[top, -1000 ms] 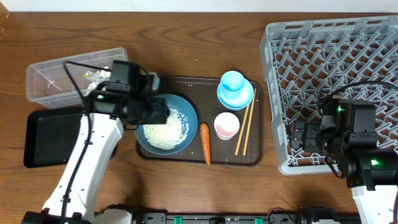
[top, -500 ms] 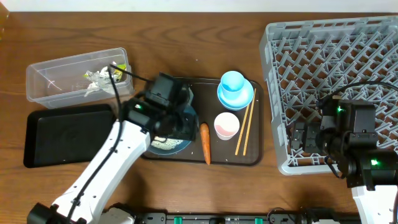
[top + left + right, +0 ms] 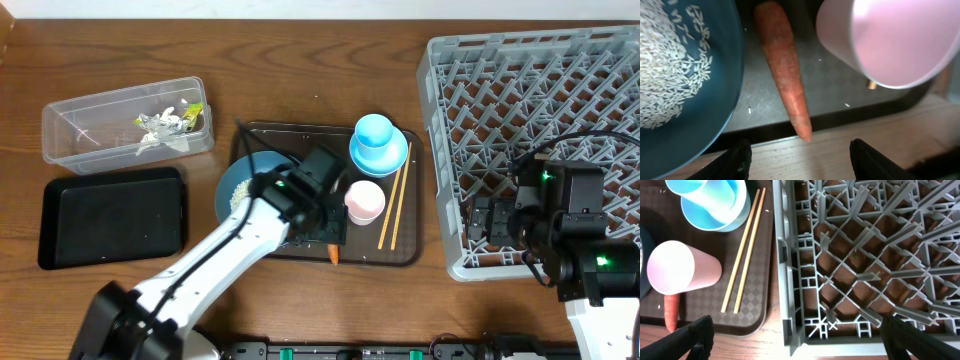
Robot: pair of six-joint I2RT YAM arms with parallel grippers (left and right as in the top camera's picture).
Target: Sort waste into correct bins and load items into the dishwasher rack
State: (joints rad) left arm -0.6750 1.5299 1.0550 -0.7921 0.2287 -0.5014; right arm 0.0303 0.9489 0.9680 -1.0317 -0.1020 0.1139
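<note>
My left gripper (image 3: 326,230) hangs open and empty over the small orange carrot (image 3: 785,75) on the brown serving tray; its black fingertips (image 3: 740,159) straddle the carrot's tip. The blue bowl (image 3: 238,178) of white rice (image 3: 670,75) lies just left, the pale pink cup (image 3: 364,201) just right. The light-blue cup and saucer (image 3: 378,142) and the chopsticks (image 3: 394,208) are on the same tray. Wrapper scraps (image 3: 165,124) lie in the clear tub (image 3: 90,130). The black tray (image 3: 110,215) holds nothing. My right gripper (image 3: 482,222) is open over the grey rack's (image 3: 540,110) front left corner.
The brown serving tray (image 3: 400,252) sits between the bins on the left and the rack on the right. In the right wrist view the rack wall (image 3: 790,280) stands close beside the serving tray's right rim (image 3: 771,270). My left arm crosses the bowl's right half.
My left arm has swung right from beside the clear tub, across the bowl, to over the carrot. The right arm has not moved.
</note>
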